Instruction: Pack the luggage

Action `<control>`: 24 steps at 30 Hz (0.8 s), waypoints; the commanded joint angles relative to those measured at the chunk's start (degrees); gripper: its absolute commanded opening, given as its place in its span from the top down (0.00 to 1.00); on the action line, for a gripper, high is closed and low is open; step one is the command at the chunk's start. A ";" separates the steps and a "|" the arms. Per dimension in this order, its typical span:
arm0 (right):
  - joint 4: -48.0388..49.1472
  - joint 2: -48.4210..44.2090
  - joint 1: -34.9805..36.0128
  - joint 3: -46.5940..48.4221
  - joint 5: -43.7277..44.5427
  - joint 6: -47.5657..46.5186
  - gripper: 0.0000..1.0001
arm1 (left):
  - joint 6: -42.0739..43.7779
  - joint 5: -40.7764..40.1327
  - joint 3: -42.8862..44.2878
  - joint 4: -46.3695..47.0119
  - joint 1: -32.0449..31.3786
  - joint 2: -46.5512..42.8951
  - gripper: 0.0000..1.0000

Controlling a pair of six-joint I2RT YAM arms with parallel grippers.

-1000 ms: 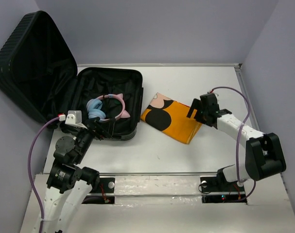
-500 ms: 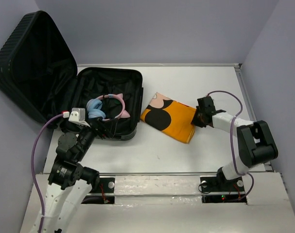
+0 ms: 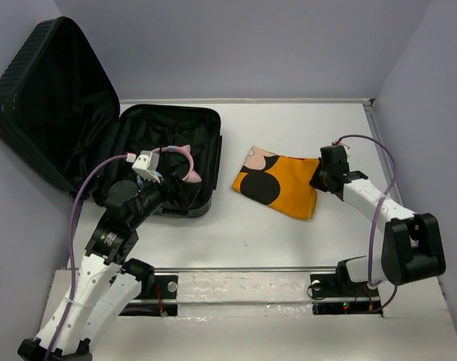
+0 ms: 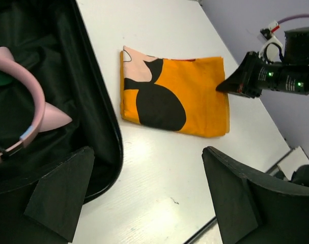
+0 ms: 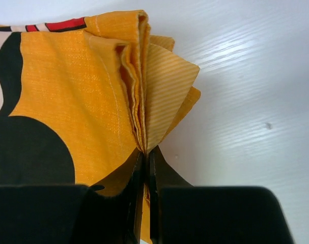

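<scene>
The black ribbed suitcase (image 3: 175, 124) lies open at the far left of the worktop (image 3: 288, 241). Its base is flat and its lid (image 3: 47, 90) is propped up against the left wall. On the black lining of the base, towards the near side, sit pink-and-blue headphones (image 3: 184, 164) with small cat ears.

The left end effector (image 3: 174, 194) hovers over the near rim of the base, just beside the headphones. In the left wrist view its fingers (image 4: 60, 190) are spread wide with nothing between them. That view looks across the rounded edge of the suitcase and out over the bare white worktop.

To the right of the suitcase lies a folded orange cloth (image 3: 277, 180) with large black shapes and a pale pink patch at its far left corner. A strip of worktop separates it from the suitcase. The cloth rests flat over most of its area.

The right end effector (image 3: 319, 179) reaches in from the right and grips the cloth at its right edge. In the right wrist view the jaws are pressed almost together on the stacked layers. The folds fan out just past the tips of the fingers (image 5: 167, 180). Whether that edge is raised off the worktop cannot be told.
</scene>
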 commanded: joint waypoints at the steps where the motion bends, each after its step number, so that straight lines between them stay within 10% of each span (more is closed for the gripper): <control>1: -5.43 -4.75 -1.64 1.15 14.00 -3.82 0.93 | 0.16 -0.47 5.50 2.58 -5.41 3.51 0.01; 10: -5.62 -9.07 -2.16 -1.22 13.41 -5.67 0.93 | -0.46 -32.36 19.97 2.93 -33.34 30.82 0.01; 24: -1.22 -10.20 -2.17 -3.33 5.14 -5.40 0.93 | 4.99 -36.08 57.16 -5.94 -30.21 82.16 0.03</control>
